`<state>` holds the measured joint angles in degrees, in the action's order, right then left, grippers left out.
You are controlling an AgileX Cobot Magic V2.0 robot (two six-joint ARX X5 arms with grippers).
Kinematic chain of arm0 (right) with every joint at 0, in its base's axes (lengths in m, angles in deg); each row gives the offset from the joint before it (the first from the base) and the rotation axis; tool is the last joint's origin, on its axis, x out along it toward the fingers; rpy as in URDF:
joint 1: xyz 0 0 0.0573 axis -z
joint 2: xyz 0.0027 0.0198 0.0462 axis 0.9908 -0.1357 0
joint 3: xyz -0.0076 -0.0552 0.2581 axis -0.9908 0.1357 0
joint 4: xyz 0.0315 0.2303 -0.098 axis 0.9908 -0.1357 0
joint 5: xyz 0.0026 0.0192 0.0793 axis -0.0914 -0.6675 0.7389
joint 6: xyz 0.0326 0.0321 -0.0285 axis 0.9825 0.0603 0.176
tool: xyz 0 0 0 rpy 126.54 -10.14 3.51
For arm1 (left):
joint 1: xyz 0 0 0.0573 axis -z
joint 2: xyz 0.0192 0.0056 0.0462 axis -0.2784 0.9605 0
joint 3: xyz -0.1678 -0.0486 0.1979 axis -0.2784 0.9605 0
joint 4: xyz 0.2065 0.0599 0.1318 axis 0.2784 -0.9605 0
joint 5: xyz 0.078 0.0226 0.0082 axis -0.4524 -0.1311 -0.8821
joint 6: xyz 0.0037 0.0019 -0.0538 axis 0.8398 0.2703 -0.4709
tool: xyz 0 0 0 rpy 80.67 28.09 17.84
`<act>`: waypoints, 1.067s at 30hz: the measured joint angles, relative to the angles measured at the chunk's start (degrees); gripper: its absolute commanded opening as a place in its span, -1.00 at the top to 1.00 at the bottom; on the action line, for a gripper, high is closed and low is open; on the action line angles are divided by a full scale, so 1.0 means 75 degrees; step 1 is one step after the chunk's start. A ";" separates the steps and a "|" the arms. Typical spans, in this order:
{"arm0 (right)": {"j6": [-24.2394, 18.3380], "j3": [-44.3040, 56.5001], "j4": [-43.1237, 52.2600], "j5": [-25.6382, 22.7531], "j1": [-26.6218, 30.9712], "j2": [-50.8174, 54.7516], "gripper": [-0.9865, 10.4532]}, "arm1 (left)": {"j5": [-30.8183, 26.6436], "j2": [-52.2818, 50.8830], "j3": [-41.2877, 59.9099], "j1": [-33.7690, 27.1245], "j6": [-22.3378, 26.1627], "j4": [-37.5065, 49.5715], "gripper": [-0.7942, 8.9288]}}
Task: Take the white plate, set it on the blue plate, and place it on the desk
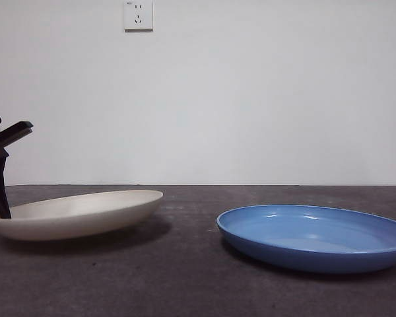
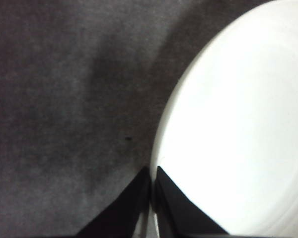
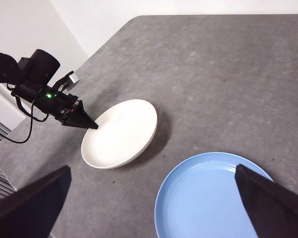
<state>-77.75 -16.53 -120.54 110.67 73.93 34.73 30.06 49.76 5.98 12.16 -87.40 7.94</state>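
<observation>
A: Cream-coloured, the white plate (image 1: 76,214) is tilted on the table (image 1: 185,277), well apart from the blue plate (image 1: 315,236). Why?

B: Its rim is pinched by the left tool (image 2: 152,191) for lifting; the right tool (image 3: 154,198) is held wide open above.

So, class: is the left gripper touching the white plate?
Touching. In the left wrist view the left gripper pinches the white plate at its rim, one jaw either side, no gap.

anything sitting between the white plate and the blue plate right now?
Nothing. Only bare desk separates the white plate from the blue plate; the right wrist view and front view both show it.
</observation>
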 measured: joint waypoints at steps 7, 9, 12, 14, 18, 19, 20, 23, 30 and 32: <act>0.0061 -0.0388 -0.0548 -0.0533 0.0003 0.0152 -0.23 | -0.0023 -0.0003 -0.1040 0.0297 0.0000 -0.0973 0.82; 0.0026 -0.0592 -0.0874 -0.0819 0.0003 0.0201 -0.23 | -0.0023 -0.0003 -0.1431 0.0557 0.0000 -0.1367 0.82; -0.0128 -0.0912 -0.1355 -0.1160 0.0003 0.0251 -0.23 | -0.0023 -0.0003 -0.1988 0.1011 -0.0050 -0.1804 0.82; -0.0233 -0.1116 -0.1565 -0.1320 0.0003 0.0294 -0.23 | -0.0023 -0.0003 -0.2308 0.1341 -0.0131 -0.1988 0.82; -0.0347 -0.1434 -0.1886 -0.1378 0.0003 0.0431 -0.23 | -0.0023 -0.0003 -0.2751 0.2116 -0.0393 -0.2017 0.82; -0.0367 -0.1495 -0.1970 -0.1381 0.0003 0.0487 -0.23 | -0.0032 -0.0003 -0.2841 0.2328 -0.0487 -0.2020 0.82; -0.0370 -0.1533 -0.2022 -0.1381 0.0003 0.0533 -0.23 | -0.0055 -0.0003 -0.2920 0.2509 -0.0548 -0.2005 0.82; -0.0393 -0.1612 -0.2226 -0.1501 0.0003 0.0720 -0.23 | -0.0239 0.0000 -0.3223 0.3104 -0.0784 -0.1915 0.82; -0.0425 -0.1728 -0.2716 -0.1813 0.0003 0.1148 -0.23 | -0.0242 0.0527 -0.4208 0.4217 -0.1145 -0.1903 0.82; -0.0425 -0.1734 -0.2856 -0.1813 0.0003 0.1291 -0.23 | -0.0251 0.0874 -0.4607 0.4476 -0.1195 -0.1988 0.82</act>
<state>-80.94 -29.54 -141.96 97.07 73.95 44.42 28.18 56.32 -28.58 45.73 -96.37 -6.96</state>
